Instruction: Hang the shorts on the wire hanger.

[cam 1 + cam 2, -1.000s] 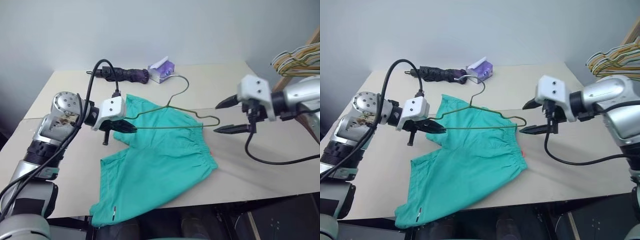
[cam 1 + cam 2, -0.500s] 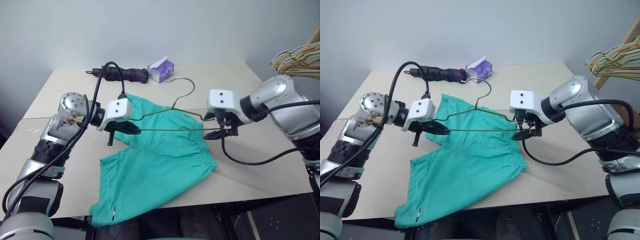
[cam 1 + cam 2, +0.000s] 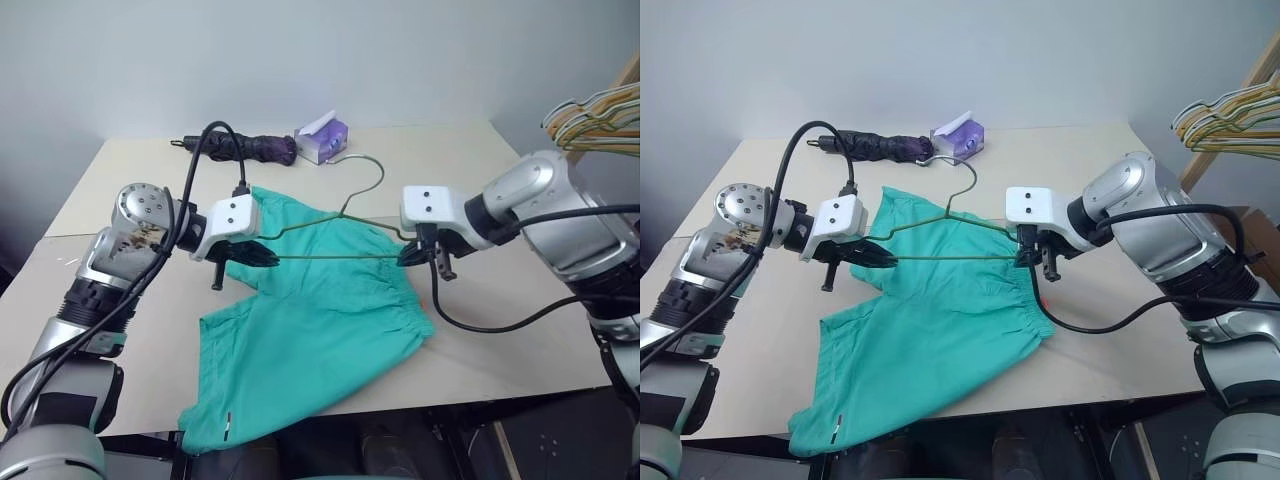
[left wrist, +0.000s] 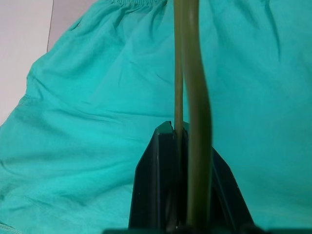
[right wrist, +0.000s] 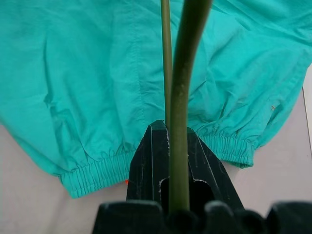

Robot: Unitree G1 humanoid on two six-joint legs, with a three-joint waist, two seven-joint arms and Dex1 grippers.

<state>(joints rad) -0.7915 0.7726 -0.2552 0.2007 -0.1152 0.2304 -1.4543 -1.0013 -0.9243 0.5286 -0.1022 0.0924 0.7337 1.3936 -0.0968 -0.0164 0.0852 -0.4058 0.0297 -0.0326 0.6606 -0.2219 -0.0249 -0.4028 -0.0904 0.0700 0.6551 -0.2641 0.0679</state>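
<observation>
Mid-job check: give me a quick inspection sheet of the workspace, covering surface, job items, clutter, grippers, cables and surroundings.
Surface: beige table, two boards joined.
Shorts: flat on the table, one leg over the near edge.
Hanger: held above the shorts by both ends, hook toward the far side; not yet threaded.
Clutter: folded umbrella and tissue pack at the far edge.
Left gripper: shut on the hanger's left corner.
Right gripper: shut on the hanger's right corner.
Cables: black cable looping over the left arm; another under the right wrist.
Surroundings: grey wall; bundle of hangers at right.
</observation>
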